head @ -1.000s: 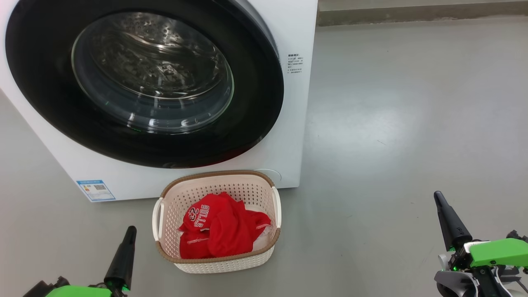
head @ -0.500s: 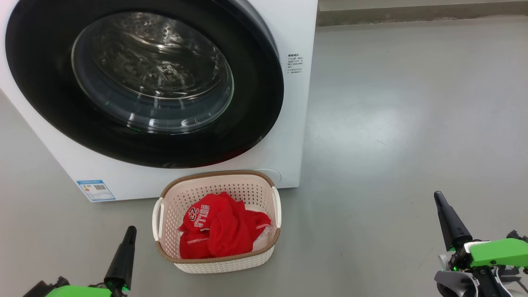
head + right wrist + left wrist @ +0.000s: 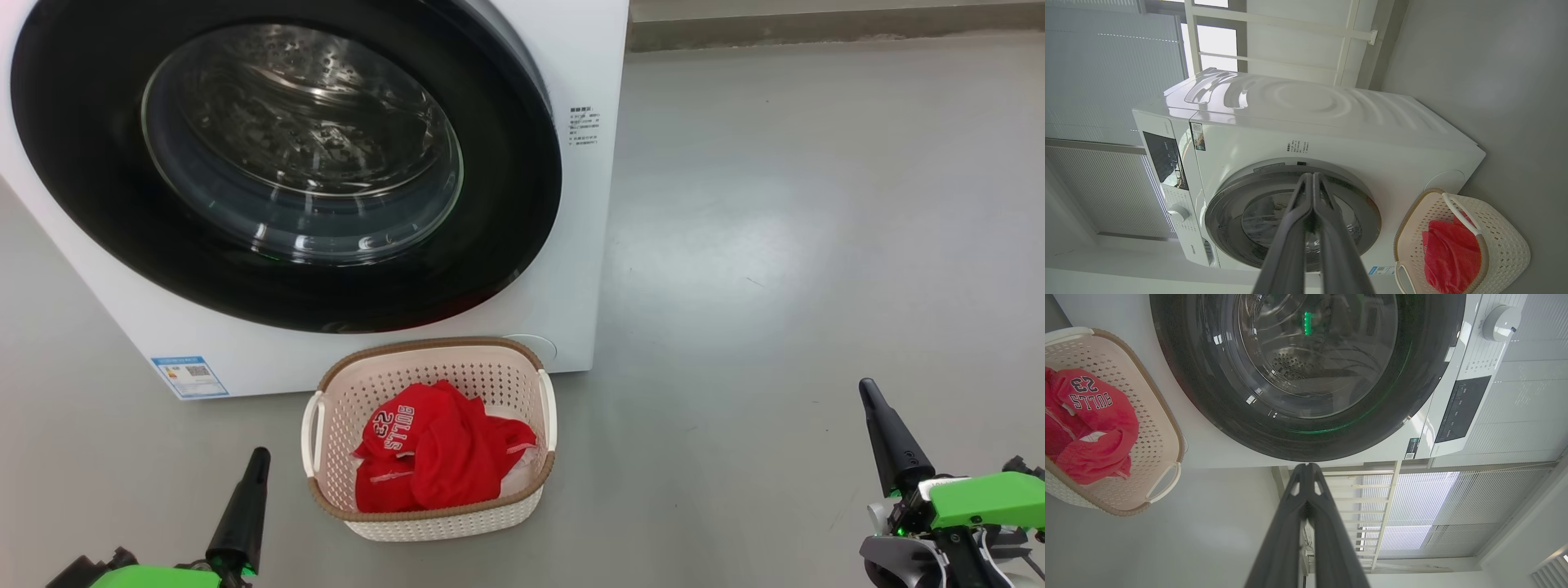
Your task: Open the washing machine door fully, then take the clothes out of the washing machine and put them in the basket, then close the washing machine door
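Note:
The white washing machine (image 3: 571,49) stands at the upper left, and its door (image 3: 82,163), black-rimmed with a glass bowl, lies flat against the front, closed. Through the glass I see bare steel drum. The red clothes (image 3: 437,453), "BULLS 23" lettering up, lie in the cream basket (image 3: 445,355) on the floor just before the machine. My left gripper (image 3: 258,457) is shut and empty at the lower left, left of the basket. My right gripper (image 3: 867,390) is shut and empty at the lower right, well away from the basket. The door (image 3: 1216,396) and the basket (image 3: 1506,241) show in the wrist views.
Bare grey floor (image 3: 816,245) spreads to the right of the machine. A low ledge (image 3: 816,28) runs along the far edge. A control panel with a knob (image 3: 1500,322) sits above the door. Window blinds (image 3: 1094,81) stand behind the machine.

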Tool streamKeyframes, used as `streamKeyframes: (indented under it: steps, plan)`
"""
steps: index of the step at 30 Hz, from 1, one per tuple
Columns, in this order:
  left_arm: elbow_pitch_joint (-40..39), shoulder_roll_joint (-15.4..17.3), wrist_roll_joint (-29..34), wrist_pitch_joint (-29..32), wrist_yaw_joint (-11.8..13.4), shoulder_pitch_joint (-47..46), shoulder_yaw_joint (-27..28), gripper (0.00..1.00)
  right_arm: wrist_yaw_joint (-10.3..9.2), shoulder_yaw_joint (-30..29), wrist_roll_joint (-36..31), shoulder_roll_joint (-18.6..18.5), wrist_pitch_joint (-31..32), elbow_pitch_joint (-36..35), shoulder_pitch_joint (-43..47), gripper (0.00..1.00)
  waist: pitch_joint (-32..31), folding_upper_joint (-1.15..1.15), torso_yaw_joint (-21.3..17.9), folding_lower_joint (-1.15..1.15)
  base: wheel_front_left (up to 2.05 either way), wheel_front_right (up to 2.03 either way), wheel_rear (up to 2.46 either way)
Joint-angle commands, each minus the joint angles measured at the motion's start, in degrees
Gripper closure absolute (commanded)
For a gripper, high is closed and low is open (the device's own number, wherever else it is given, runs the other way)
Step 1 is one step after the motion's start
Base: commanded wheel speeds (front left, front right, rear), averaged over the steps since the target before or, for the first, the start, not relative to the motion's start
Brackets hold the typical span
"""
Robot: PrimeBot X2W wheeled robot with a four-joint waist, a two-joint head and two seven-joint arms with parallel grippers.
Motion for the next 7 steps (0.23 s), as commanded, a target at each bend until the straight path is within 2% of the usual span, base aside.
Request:
streamKeyframes:
  steps: [1,7]
  plan:
    - [-1.17,0.47,-0.41,0.25,-0.38,-2.21,2.07,1.00,0.03,0.73,-0.01,-0.30,0.36,-1.45,-2.39,1.00,0.00,0.00,0.00,0.00,0.00,0.00,0.00]
    - [-1.17,0.47,-0.41,0.25,-0.38,-2.21,2.06,1.00,0.03,0.72,-0.02,-0.30,0.36,-1.45,-2.39,1.00,0.00,0.00,0.00,0.00,0.00,0.00,0.00]
